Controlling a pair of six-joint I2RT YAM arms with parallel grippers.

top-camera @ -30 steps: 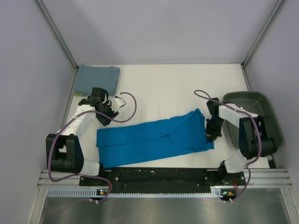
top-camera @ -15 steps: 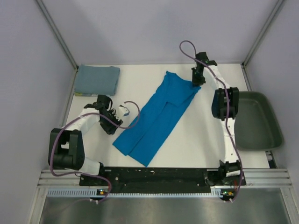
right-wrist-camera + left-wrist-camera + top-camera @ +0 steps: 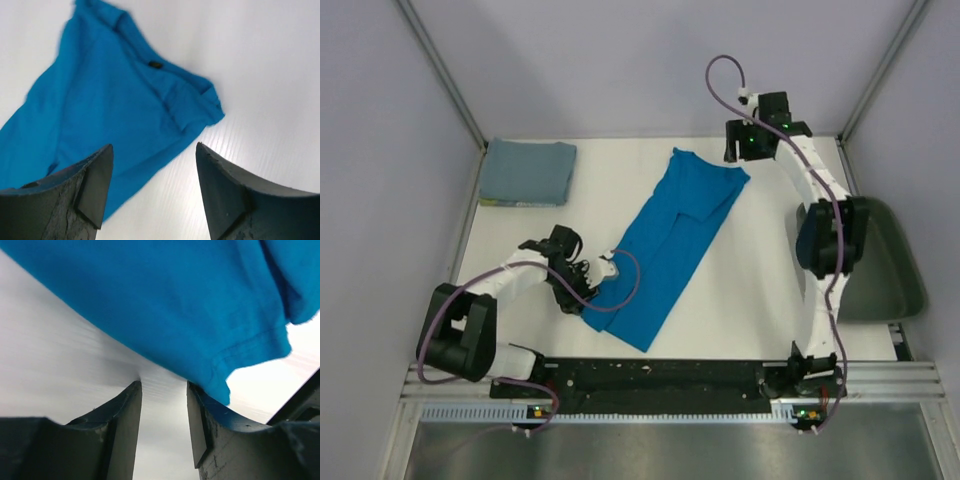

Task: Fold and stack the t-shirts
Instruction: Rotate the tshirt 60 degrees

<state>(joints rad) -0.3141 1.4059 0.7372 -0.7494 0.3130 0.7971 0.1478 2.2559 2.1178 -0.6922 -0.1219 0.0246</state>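
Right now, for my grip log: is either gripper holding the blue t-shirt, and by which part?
Nothing is held: right gripper open above the blue t-shirt's far end, left gripper open at its near hem.

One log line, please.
blue t-shirt: flat, diagonal | grey-blue t-shirt: folded, far-left corner | left gripper: jaws open at blue hem | right gripper: jaws open, empty

The blue shirt (image 3: 675,245) lies on the surface (image 3: 620,180) as a long diagonal band, its far end toward the right. The left tool (image 3: 592,280) is at its near-left edge, and the right tool (image 3: 735,155) hangs by its far corner. A folded grey shirt (image 3: 527,170) rests far left, and a tray (image 3: 895,290) sits at the right.
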